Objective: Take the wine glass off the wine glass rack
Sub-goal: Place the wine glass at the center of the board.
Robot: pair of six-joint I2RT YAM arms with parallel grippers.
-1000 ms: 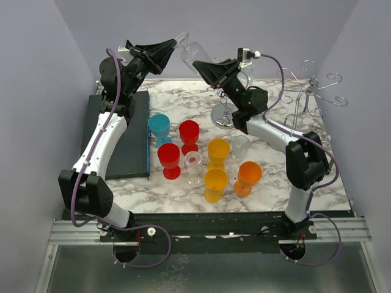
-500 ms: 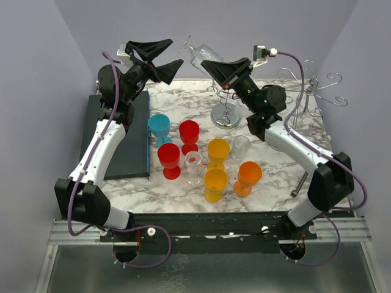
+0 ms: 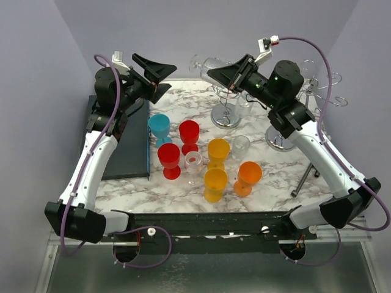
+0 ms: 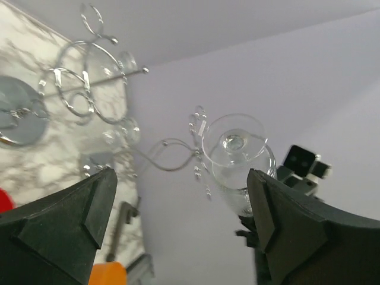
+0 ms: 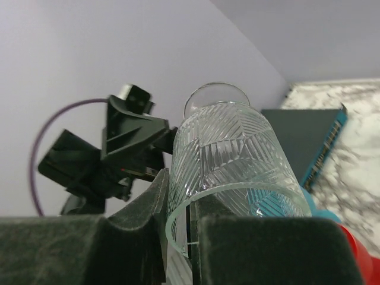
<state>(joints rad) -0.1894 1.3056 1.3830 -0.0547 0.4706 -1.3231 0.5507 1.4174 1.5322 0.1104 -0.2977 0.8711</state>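
My right gripper (image 3: 215, 73) holds a clear ribbed wine glass (image 3: 208, 63) tilted in the air above the table's back edge. In the right wrist view the fingers (image 5: 148, 208) pinch the glass (image 5: 228, 148) by its rim wall, one inside and one outside. My left gripper (image 3: 164, 76) stands open to the left of the glass and does not touch it. Its wrist view shows the glass (image 4: 237, 157) foot-on, between the spread fingers (image 4: 65, 219). The wire wine glass rack (image 3: 317, 85) stands at the back right, also visible as the rack (image 4: 89, 65) in the left wrist view.
Coloured cups crowd the table's middle: blue (image 3: 160, 127), two red (image 3: 189, 133), two yellow (image 3: 219, 151) and orange (image 3: 248, 176), plus small clear glasses (image 3: 193, 163). A chrome stand (image 3: 226, 115) sits behind them. A dark mat (image 3: 125, 143) lies at the left and a dark rod (image 3: 303, 180) at the right.
My left gripper has opened, let go of the wine glass and moved lower. The right arm has shifted slightly to the right, keeping the glass.
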